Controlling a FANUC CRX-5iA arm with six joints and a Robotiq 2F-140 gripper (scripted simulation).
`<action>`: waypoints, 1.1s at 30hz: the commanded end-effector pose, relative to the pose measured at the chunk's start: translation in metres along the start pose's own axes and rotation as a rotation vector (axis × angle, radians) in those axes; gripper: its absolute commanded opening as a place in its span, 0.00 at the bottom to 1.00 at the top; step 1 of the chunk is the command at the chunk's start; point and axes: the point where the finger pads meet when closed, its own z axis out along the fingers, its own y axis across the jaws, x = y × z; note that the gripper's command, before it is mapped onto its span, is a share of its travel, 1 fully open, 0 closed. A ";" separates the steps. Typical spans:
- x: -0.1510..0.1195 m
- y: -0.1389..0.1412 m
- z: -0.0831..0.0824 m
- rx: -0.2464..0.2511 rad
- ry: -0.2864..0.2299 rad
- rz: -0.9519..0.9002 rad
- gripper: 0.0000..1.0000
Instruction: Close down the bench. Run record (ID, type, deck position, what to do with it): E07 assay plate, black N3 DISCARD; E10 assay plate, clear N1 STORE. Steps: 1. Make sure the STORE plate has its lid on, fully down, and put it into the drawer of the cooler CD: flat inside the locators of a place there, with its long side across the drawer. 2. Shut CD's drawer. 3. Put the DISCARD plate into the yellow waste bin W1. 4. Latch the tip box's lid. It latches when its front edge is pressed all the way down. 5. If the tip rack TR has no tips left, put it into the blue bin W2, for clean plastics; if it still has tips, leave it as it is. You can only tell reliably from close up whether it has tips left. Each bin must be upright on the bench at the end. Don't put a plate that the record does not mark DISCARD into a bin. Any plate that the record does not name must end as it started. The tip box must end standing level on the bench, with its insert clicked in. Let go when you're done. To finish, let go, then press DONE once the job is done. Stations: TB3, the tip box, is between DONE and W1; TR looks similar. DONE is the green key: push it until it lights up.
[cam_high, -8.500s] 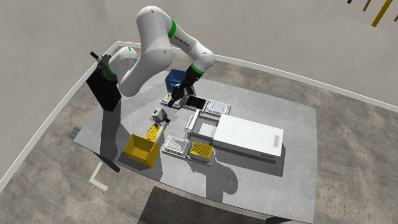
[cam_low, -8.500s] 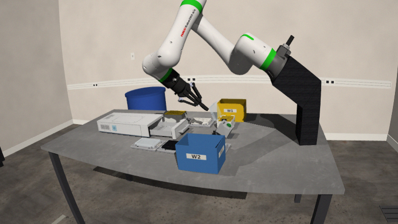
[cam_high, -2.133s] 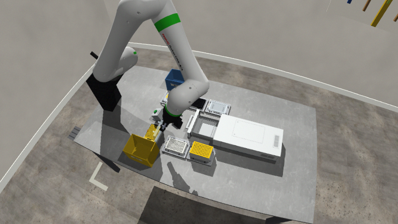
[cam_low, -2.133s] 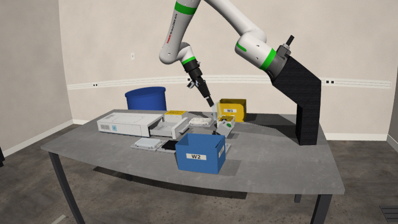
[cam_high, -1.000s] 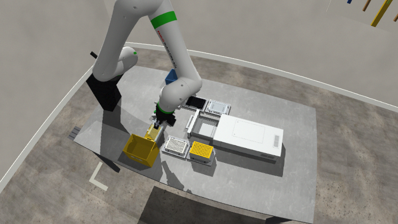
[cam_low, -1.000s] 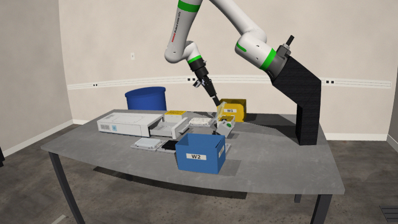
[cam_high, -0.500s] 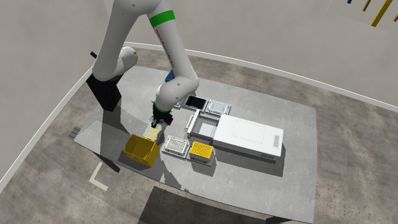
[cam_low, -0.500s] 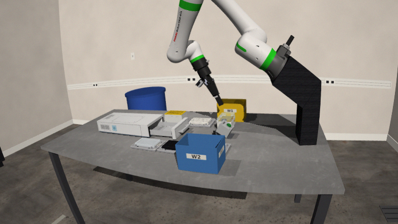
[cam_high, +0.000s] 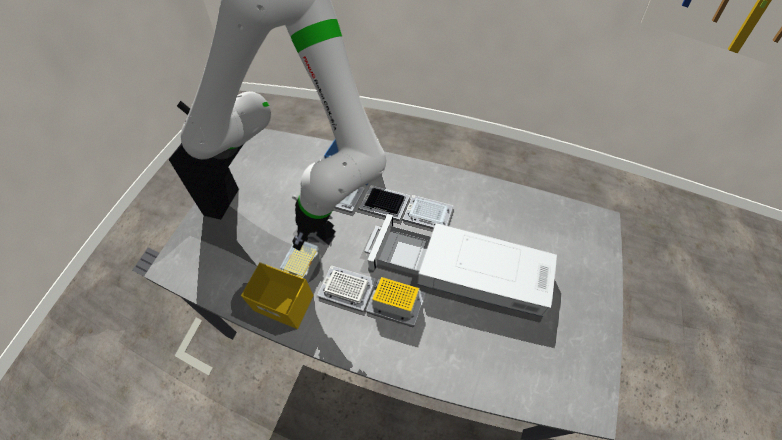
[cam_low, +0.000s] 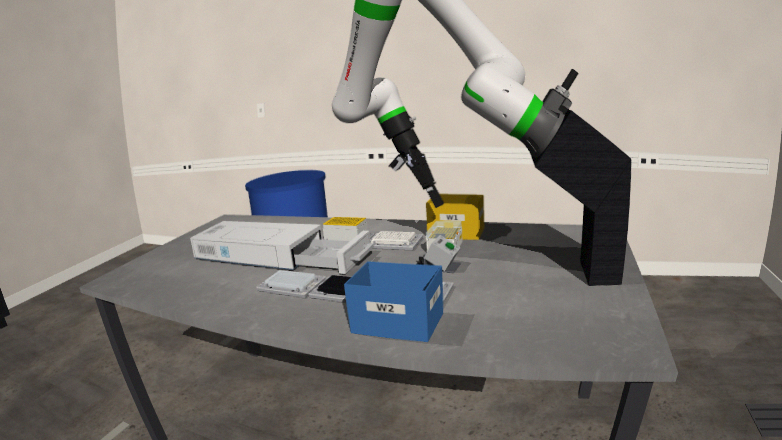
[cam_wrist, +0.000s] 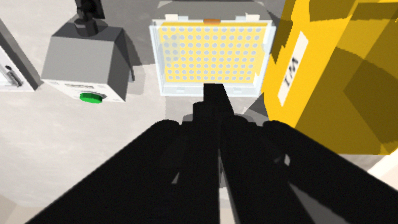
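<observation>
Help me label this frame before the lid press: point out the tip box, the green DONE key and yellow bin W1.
tip box (cam_wrist: 212, 54), wrist view, clear lid.
DONE key (cam_wrist: 90, 98), wrist view, green cap.
yellow bin W1 (cam_wrist: 320, 95), wrist view, side wall.

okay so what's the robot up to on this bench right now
The arm's gripper is shut, holding nothing, and points down at the tip box, which sits between the yellow bin W1 and the green DONE key. The cooler drawer stands open, and the black plate sits on the deck.
</observation>
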 end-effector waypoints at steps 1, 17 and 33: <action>0.000 0.000 0.000 -0.001 0.001 0.000 0.10; -0.002 0.000 -0.004 -0.001 0.001 0.000 0.10; -0.013 0.000 -0.029 -0.001 0.001 0.000 0.10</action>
